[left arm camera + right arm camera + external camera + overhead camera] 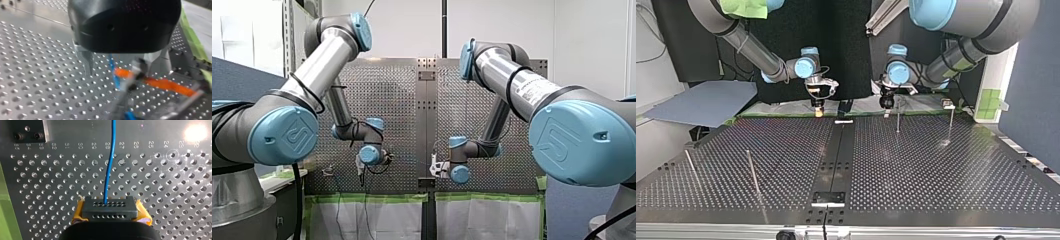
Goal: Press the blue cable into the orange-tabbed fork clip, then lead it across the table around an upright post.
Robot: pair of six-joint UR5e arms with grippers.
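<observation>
if the line goes taut too soon, the cable jumps the clip

while my right gripper (107, 211) clenches a grey block on the blue cable (110, 165) between its yellow pads (143, 216), the strand runs straight ahead of it over the perforated table (50, 182). in the left wrist view the same cable passes between the metal fingers (86, 61) of my left gripper (120, 72), which stand apart and grip nothing, right beside the orange-tabbed fork clip (162, 85). that view is blurred, so i cannot tell whether the cable sits down in the fork or only lies across it.

the main risk, as i judge it, is tension: if my right arm pulls away across the table before the cable is seated, the strand lifts out of the fork or slides over the tabs. a press that lands off the slot could pinch the cable on a prong or bend the clip. the released left fingers could also snag the strand when they lift and drag it out. further on, the thin upright post (898, 119) close to my left gripper in the top view is easy to miss. passing it on the wrong side leaves nothing to lead the cable around, and a knock from a wrist could bend it.
</observation>
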